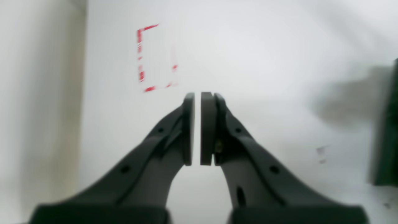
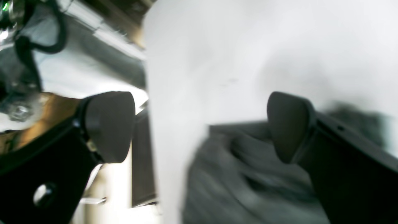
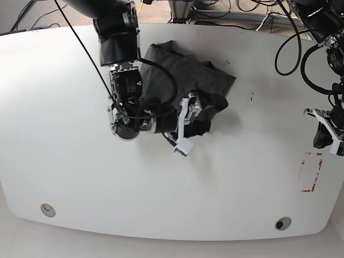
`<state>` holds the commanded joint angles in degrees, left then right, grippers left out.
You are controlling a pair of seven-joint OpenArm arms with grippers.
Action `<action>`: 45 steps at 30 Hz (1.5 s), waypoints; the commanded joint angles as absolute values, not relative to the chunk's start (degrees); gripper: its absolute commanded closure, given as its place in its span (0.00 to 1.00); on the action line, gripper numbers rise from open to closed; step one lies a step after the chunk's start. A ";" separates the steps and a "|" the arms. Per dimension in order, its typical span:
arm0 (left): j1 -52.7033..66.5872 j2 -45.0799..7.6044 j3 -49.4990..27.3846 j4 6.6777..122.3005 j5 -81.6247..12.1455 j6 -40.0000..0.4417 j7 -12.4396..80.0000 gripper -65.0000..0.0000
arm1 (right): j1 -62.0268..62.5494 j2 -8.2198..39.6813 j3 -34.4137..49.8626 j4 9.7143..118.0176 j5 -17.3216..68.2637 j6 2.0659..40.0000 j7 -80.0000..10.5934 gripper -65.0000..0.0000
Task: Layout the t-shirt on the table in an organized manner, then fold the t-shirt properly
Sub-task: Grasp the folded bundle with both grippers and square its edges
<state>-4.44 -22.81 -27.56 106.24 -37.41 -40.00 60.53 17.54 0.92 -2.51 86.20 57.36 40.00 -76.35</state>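
Right hand (image 2: 200, 127) spread wide, crumpled t-shirt (image 2: 242, 177) just beneath, ungrasped

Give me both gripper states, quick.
Left gripper: shut, holding nothing.
Right gripper: open over the t-shirt, holding nothing.

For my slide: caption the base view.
Right gripper open over the crumpled t-shirt on the table; left gripper near the red mark.
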 joint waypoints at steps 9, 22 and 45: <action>-4.44 -18.51 -15.16 106.15 -46.46 -40.00 60.53 0.96 | 16.66 10.59 4.79 86.90 57.54 40.00 -76.35 0.09; -1.63 -3.47 -1.80 105.71 -36.26 -40.00 67.21 0.96 | 6.55 16.66 9.80 92.09 56.66 40.00 -73.45 0.89; 6.29 -5.32 17.98 97.89 1.71 -40.00 40.75 0.97 | -2.95 16.57 -2.77 106.24 17.71 40.00 -50.24 0.82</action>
